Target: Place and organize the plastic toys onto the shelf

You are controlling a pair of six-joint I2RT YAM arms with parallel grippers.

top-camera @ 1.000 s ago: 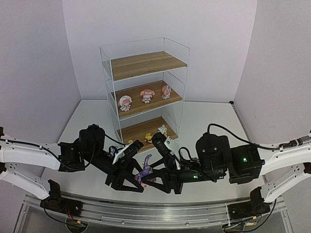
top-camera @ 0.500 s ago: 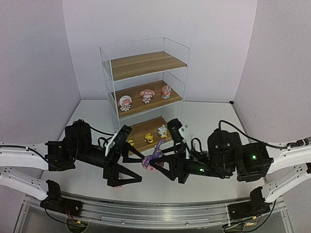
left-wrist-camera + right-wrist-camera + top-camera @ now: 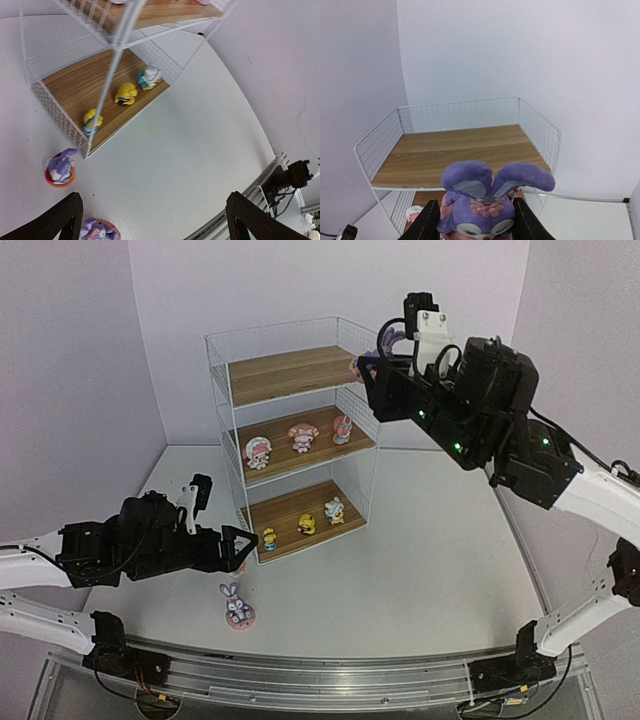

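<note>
My right gripper [image 3: 366, 370] is raised beside the top right corner of the shelf [image 3: 300, 370] and is shut on a purple long-eared bunny [image 3: 485, 200], held between its fingers [image 3: 426, 222] in front of the bare top board [image 3: 455, 155]. Low at the left, my left gripper [image 3: 235, 545] stands open with nothing in it [image 3: 155, 215]. One bunny [image 3: 237, 607] stands on the table below it. Another bunny [image 3: 61, 167] stands by the shelf's front corner. Three pink-white toys [image 3: 303, 436] are on the middle board, and three small toys [image 3: 126, 93] on the bottom board.
The table's white surface [image 3: 190, 150] stretches right of the shelf to the side wall. A metal rail [image 3: 320, 680] with the arm bases runs along the near edge. The shelf's wire sides [image 3: 540, 132] rise above the top board.
My right gripper has taken the bunny from the left gripper and lifted it up to the shelf's top level. The left gripper opened wide and drew back to the left, uncovering a bunny on the table.
</note>
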